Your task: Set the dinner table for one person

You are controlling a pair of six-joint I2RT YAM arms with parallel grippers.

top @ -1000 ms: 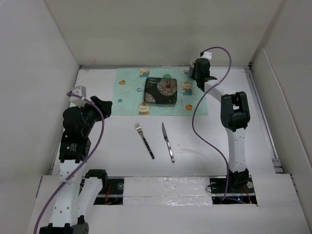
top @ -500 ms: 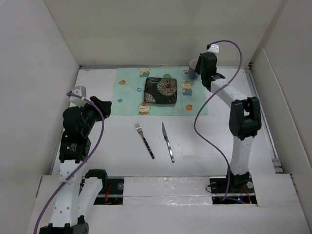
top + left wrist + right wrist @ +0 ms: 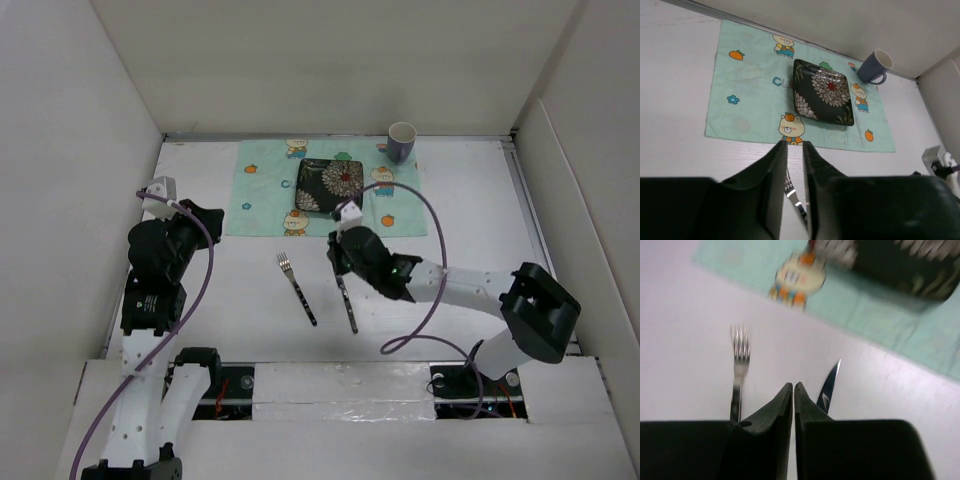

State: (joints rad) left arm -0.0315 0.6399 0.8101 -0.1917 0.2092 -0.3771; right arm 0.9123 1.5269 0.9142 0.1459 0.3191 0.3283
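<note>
The white dinner table [image 3: 480, 220] carries a mint-green cartoon cloth [image 3: 265, 190] at the back with a dark floral square plate [image 3: 329, 187] on it. A grey-blue cup [image 3: 402, 142] stands at the cloth's back right corner. A fork [image 3: 297, 288] and a knife [image 3: 346, 295] lie side by side on the bare table in front of the cloth. My right gripper [image 3: 338, 258] is shut and empty, low over the knife's blade end; its wrist view shows the knife [image 3: 829, 385] just right of the shut tips [image 3: 793, 385] and the fork [image 3: 740, 355] to the left. My left gripper [image 3: 212, 215] hovers at the left, empty, jaws a narrow gap apart [image 3: 794, 145].
White panels wall the table at the left, back and right. A raised rail runs along the right edge [image 3: 540, 250]. The right arm's purple cable [image 3: 425, 290] loops over the table near the knife's handle.
My right arm has left the cup standing at the cloth's back right corner and swung forward and left, down to the knife. The left arm has not moved.
</note>
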